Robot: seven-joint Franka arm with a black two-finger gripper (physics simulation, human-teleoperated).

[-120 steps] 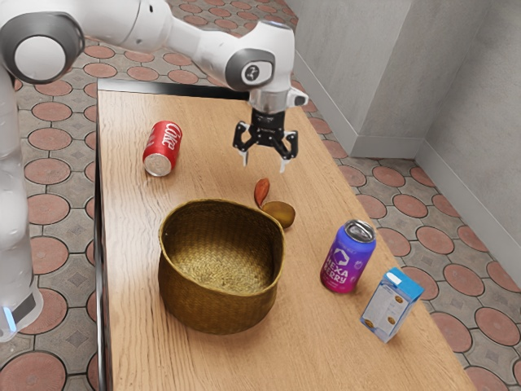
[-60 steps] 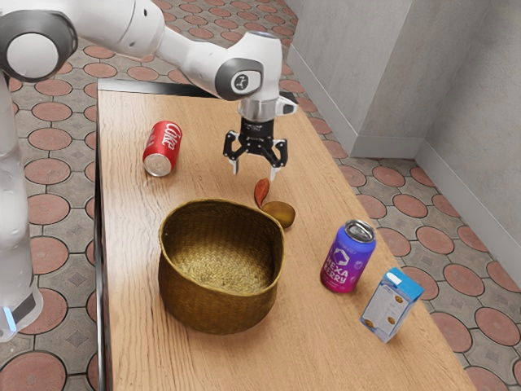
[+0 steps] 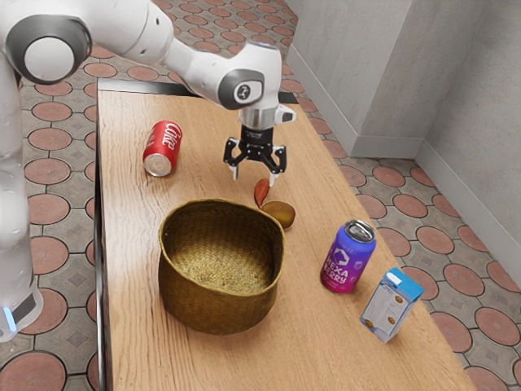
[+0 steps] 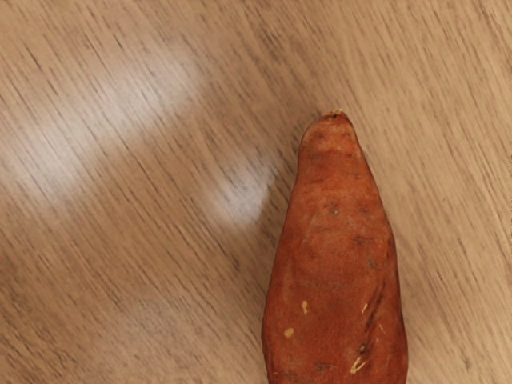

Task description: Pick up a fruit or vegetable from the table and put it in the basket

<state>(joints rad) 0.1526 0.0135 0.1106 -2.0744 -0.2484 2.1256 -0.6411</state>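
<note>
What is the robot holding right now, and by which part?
Nothing: the gripper is open above the table, and the sweet potato lies on the wood.

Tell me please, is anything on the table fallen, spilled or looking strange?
The red can lies on its side, on the exterior view's left part of the table; it looks tipped over, since the purple can stands upright. I see no spill around it.
</note>
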